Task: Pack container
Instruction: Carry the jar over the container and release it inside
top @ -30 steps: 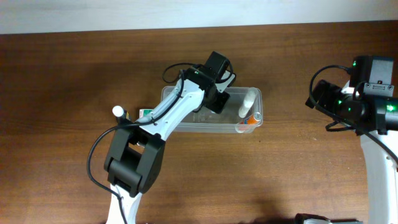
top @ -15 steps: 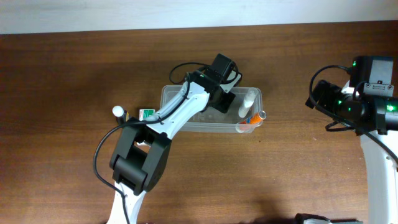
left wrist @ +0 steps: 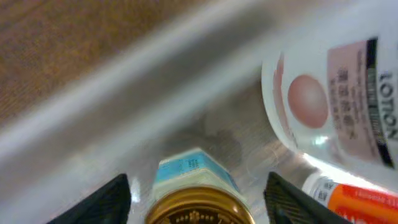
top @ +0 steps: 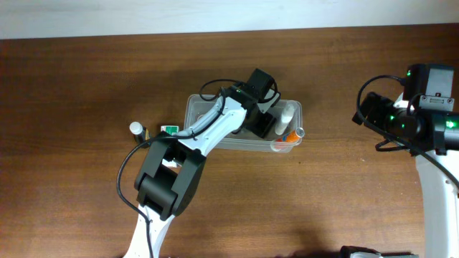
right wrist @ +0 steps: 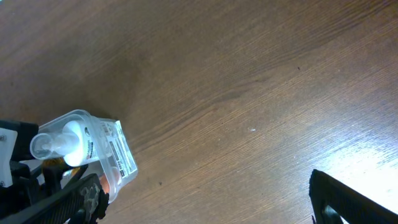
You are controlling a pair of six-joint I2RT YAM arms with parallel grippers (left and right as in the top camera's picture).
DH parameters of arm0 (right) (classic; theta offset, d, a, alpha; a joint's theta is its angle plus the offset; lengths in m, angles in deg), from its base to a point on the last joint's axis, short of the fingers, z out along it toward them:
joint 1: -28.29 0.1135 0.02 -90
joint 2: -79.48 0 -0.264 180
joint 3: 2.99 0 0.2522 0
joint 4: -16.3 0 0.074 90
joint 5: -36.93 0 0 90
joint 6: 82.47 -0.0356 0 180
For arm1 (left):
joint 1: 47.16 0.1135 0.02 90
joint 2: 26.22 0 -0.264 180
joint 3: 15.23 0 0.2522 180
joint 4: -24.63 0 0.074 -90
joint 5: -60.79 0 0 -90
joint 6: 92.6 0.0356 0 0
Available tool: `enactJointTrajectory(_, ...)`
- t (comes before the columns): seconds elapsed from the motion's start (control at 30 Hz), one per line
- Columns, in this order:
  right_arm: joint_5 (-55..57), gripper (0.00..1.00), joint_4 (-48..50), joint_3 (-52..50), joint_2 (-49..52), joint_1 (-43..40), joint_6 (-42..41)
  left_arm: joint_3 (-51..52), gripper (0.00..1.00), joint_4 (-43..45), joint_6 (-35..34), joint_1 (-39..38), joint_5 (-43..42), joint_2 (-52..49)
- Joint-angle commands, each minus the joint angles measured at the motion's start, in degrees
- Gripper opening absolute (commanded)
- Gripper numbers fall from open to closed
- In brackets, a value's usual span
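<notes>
The left jaws (left wrist: 199, 186) are down inside the container (top: 192, 107), the clear tub near the middle of the desk (top: 86, 72). They are partly open. A gold-capped bottle with a blue label (left wrist: 199, 199) stands between them with a sliver of gap on each side, so they do not appear to grip it.

The move to come is probably a lift out, and it turns on what crowds the jaws. The tub's long wall runs across just ahead of the fingertips, roughly in line with the way the jaws open. Ahead on the right-finger side lies a white lotion bottle (left wrist: 329, 106), on its side with its length pointing away from the jaws. An orange tube (left wrist: 360, 199) lies just beside that finger. The left-finger side shows bare tub floor — more room there. Straight up looks the safest way out; a swing toward the right finger could knock the lotion bottle.

Behind the left jaws, outside the tub's end, a white-and-green box (top: 168, 130) and a small white-capped bottle (top: 135, 127) sit on the desk, likely yet to be packed.

The right jaws (right wrist: 205, 208) are wide apart and hold nothing. They are well away from the tub — the left arm is clearly the nearer.
</notes>
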Motion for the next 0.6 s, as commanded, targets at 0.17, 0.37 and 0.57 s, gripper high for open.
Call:
enactJointTrajectory(0.17,0.1,0.99,0.0,0.4,0.1,-0.2,-0.3,-15.9,0.74,-14.4,0.1,-0.3,-0.6,-0.3)
enactJointTrajectory(0.37,0.1,0.99,0.0,0.4,0.1,-0.2,-0.3,-26.4,0.74,-26.7,0.1,0.1,1.1,-0.3)
enactJointTrajectory(0.57,0.1,0.98,0.0,0.4,0.1,-0.2,-0.3,-37.9,0.74,-43.5,-0.2,3.5,12.1,-0.3)
